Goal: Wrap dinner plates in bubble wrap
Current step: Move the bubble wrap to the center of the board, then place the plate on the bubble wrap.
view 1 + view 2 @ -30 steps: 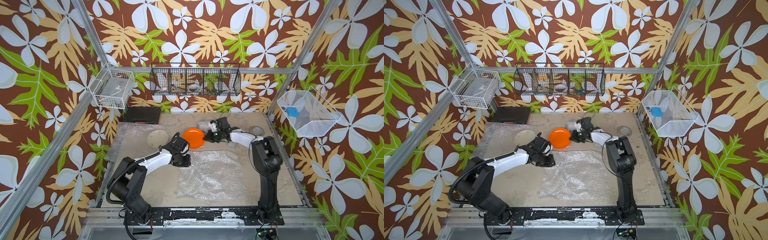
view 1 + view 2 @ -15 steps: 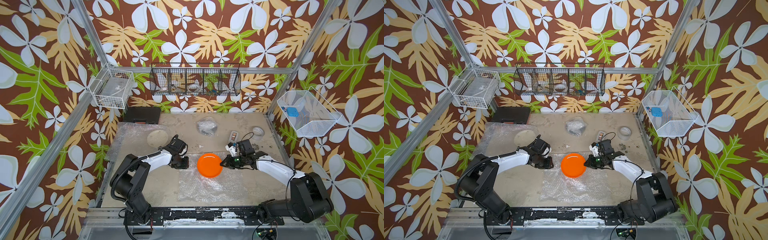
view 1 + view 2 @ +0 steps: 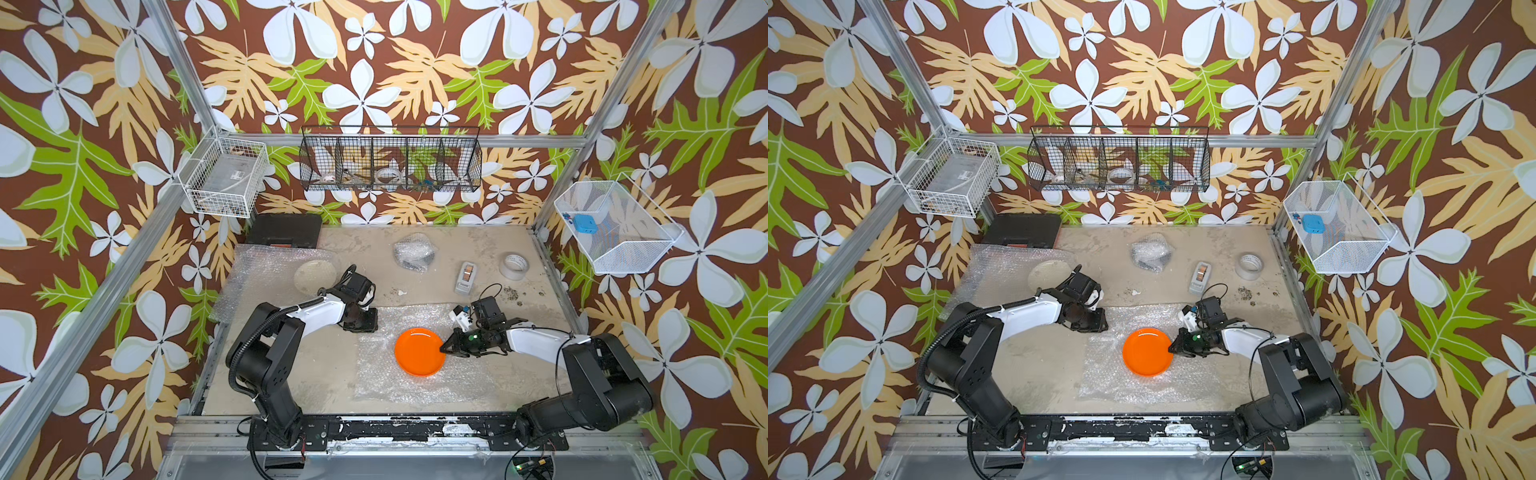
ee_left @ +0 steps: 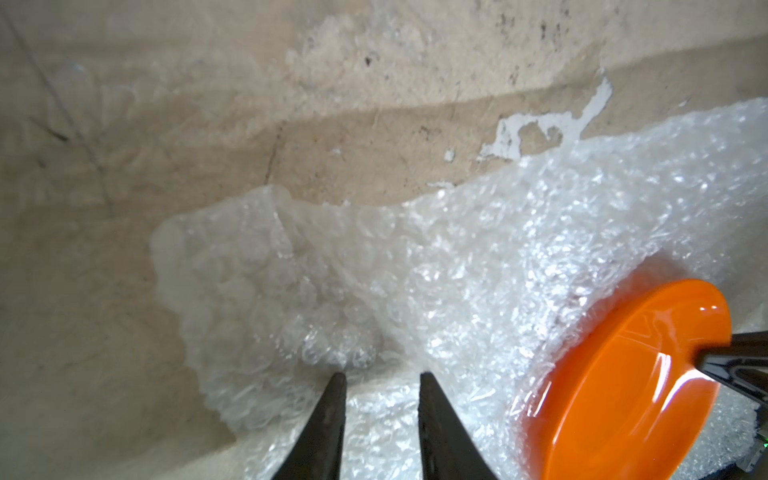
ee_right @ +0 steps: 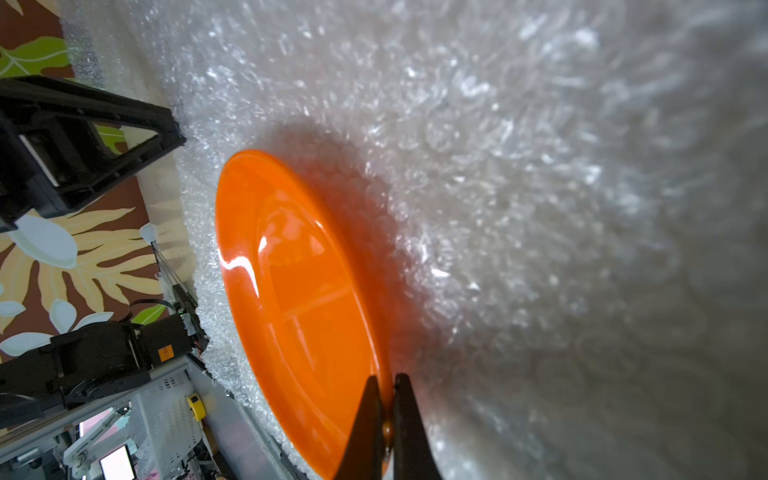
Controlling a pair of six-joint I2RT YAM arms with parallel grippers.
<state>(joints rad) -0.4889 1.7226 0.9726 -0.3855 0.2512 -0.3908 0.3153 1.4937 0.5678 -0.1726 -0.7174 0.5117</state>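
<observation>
The bright orange dinner plate (image 3: 419, 351) (image 3: 1147, 351) sits over the middle of a flat sheet of bubble wrap (image 3: 415, 382) (image 3: 1138, 384). My right gripper (image 3: 444, 348) (image 5: 385, 378) is shut on its right rim, and the plate (image 5: 299, 291) looks slightly tilted. My left gripper (image 3: 361, 323) (image 4: 380, 376) hovers at the sheet's far left corner (image 4: 291, 291), jaws apart with nothing pinched between them. A cream plate (image 3: 314, 274) lies on a second sheet (image 3: 257, 274) at the back left. A bubble-wrap bundle (image 3: 415, 251) with something dark inside sits at the back.
A white tape roll (image 3: 514, 266) and a tape dispenser (image 3: 467, 277) lie at the back right. A black case (image 3: 284, 230) sits in the back left corner. Wire baskets (image 3: 390, 166) hang on the walls above the table.
My right arm has swung from the back of the table toward the front, carrying the orange plate onto the bubble wrap sheet. My left gripper has stayed at the sheet's corner.
</observation>
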